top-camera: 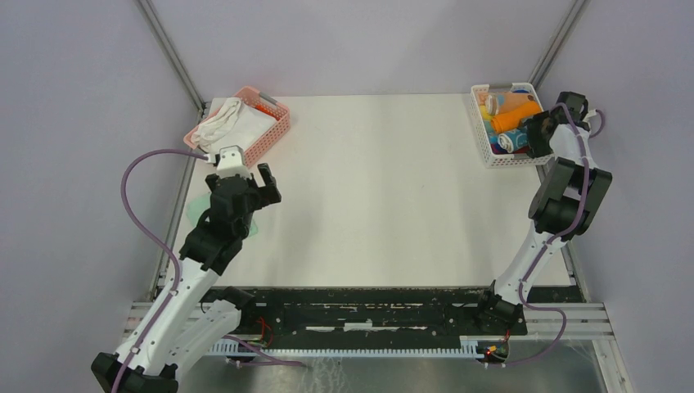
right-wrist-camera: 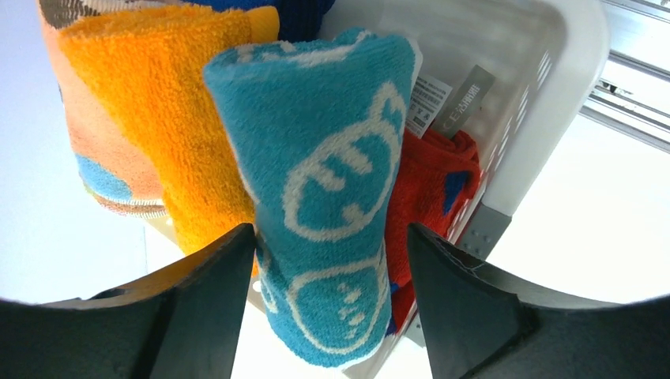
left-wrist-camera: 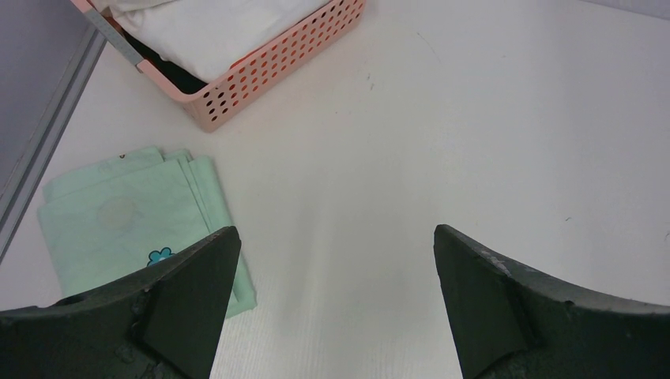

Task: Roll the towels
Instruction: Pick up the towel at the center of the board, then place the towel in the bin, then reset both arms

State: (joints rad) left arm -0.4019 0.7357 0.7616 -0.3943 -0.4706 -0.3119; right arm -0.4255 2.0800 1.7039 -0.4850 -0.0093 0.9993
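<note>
A rolled blue towel [right-wrist-camera: 332, 197] is being put in the white basket [right-wrist-camera: 553, 71]. It sits inside the right claw [right-wrist-camera: 330, 237], which is opening to let it go. The left claw [left-wrist-camera: 332, 245] is spread wide. Next, the folded green towel [left-wrist-camera: 126, 213] on the worktop [left-wrist-camera: 474, 118] must be grabbed.

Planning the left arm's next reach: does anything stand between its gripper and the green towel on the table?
Nothing visible does. The left gripper hangs open over bare table, with the green towel flat just beside one finger; the pink basket sits farther back.
</note>
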